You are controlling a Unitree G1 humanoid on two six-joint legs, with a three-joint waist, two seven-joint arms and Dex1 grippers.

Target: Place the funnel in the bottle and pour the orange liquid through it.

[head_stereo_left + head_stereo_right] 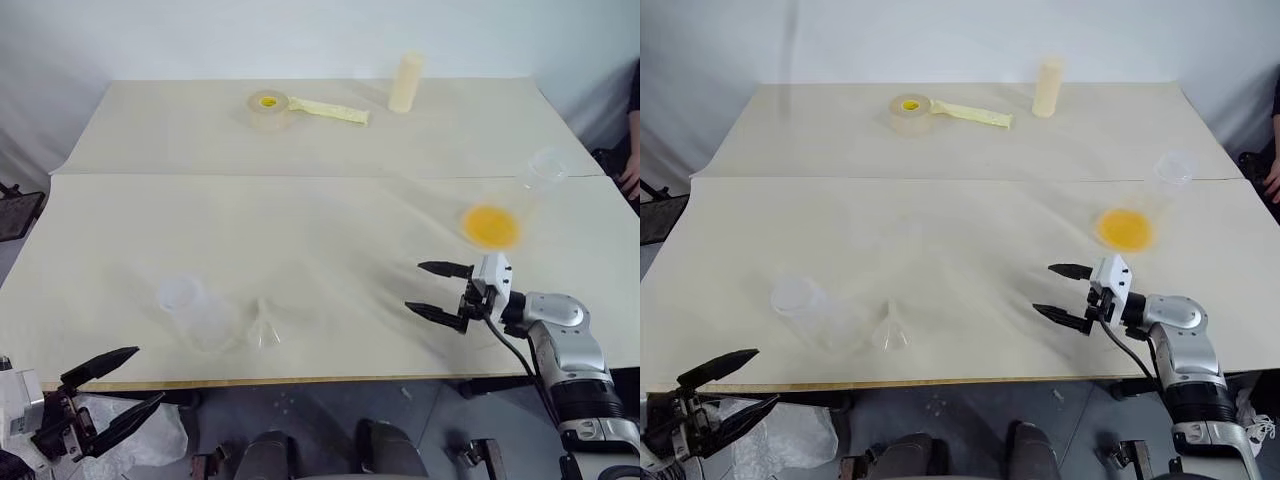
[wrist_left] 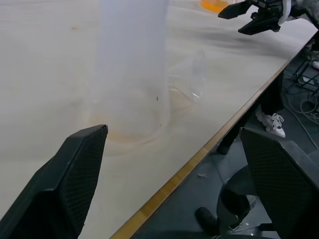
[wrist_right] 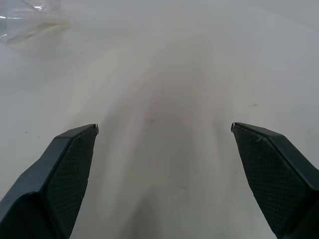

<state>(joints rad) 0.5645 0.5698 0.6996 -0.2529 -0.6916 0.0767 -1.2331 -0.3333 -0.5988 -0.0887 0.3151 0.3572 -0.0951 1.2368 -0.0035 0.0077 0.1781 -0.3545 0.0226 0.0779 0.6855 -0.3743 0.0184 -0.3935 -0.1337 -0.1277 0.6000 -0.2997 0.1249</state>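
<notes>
The right gripper (image 1: 440,290) hangs over the near right part of the table (image 1: 330,215), its 2 black fingers spread wide with nothing between them, pointing toward the table's middle. The left gripper (image 1: 115,392) sits low at the near left corner, off the table's front edge, its 2 fingers also spread wide and empty.

Just beyond the left gripper stands the bottle (image 1: 190,310), frosted and upright on the near left part of the table. The funnel (image 1: 262,328) rests on the tabletop just beside the bottle, on its right, apart from the bottle's mouth. In the left wrist view the bottle (image 2: 132,64) rises between the fingers, with the funnel (image 2: 192,79) behind it.

The orange liquid (image 1: 490,225) shows through a clear vessel (image 1: 528,185) on the far right, beyond the right gripper and well apart from the bottle.

At the far side lie a tape roll (image 1: 268,108) with a yellow centre, a yellow strip (image 1: 328,111) beside it, and a cream cylinder (image 1: 405,82) standing upright.
</notes>
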